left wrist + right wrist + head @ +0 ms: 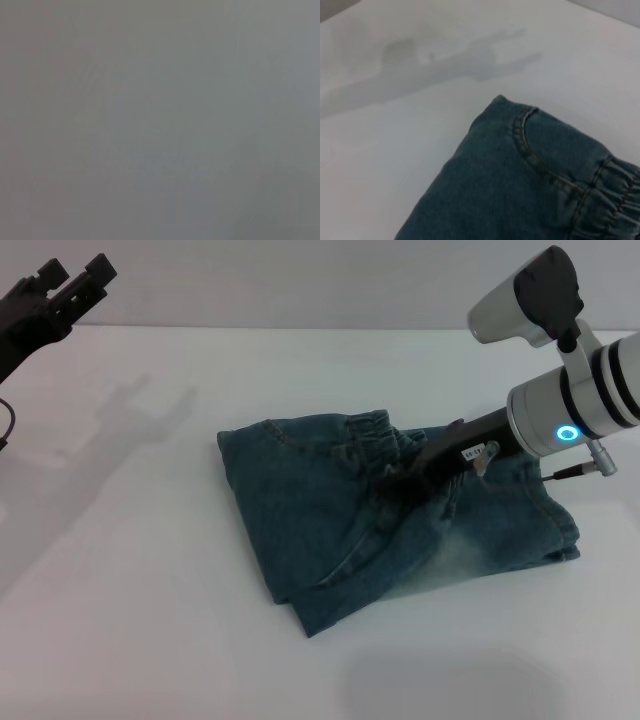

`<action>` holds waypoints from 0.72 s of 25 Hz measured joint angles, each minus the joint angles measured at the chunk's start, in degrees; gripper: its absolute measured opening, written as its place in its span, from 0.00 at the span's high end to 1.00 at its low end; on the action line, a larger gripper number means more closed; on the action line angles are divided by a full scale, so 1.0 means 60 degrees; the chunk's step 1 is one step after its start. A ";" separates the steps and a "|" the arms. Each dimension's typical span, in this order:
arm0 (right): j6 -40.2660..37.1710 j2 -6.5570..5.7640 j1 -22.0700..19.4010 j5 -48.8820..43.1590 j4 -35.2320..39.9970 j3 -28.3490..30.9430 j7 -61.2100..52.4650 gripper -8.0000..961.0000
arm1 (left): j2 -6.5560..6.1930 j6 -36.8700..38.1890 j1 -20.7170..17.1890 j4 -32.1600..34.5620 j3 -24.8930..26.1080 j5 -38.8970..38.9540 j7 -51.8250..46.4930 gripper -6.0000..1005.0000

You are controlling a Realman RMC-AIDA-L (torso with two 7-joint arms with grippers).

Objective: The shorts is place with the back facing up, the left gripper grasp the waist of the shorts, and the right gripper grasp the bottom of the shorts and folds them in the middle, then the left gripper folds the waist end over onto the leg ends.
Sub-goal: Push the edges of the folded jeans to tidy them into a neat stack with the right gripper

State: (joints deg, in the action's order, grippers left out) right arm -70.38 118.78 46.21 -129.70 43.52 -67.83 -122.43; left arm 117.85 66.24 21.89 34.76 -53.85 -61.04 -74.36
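Note:
The faded blue-green denim shorts [320,530] lie crumpled and partly folded on the white table [130,570]. Their ruffled waist [372,428] shows at the far edge of the heap, and again in the right wrist view as the waist [612,192], beside a curved pocket seam [525,142]. The right gripper [398,490] rests low on the middle of the shorts, just in front of the waist. The left gripper [72,282] hangs open high at the far left, well away from the cloth. I cannot pick out the leg hems.
A pale bleached patch [465,550] marks the shorts' near right part. The right arm's white wrist section [575,405] reaches in from the right above the table. The left wrist view shows only flat grey.

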 joint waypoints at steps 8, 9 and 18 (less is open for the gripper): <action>-0.0029 -0.0023 -0.0205 0.0000 0.0052 0.0010 0.0022 0.65 | -0.0007 0.0036 -0.0011 -0.0086 0.0038 0.0025 0.0001 0.16; -0.0031 -0.0023 -0.0230 -0.0001 0.0067 0.0011 0.0022 0.69 | -0.0009 0.0036 -0.0013 -0.0091 0.0042 0.0031 0.0001 0.16; 0.0099 -0.0019 -0.0693 0.0032 0.0629 0.0136 0.0033 0.97 | -0.0016 0.0022 -0.0017 -0.0096 0.0041 0.0037 0.0001 0.16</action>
State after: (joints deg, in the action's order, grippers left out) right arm -69.79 118.66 42.05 -129.51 47.29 -67.02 -122.23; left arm 117.75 66.37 21.79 34.19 -53.60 -60.81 -74.35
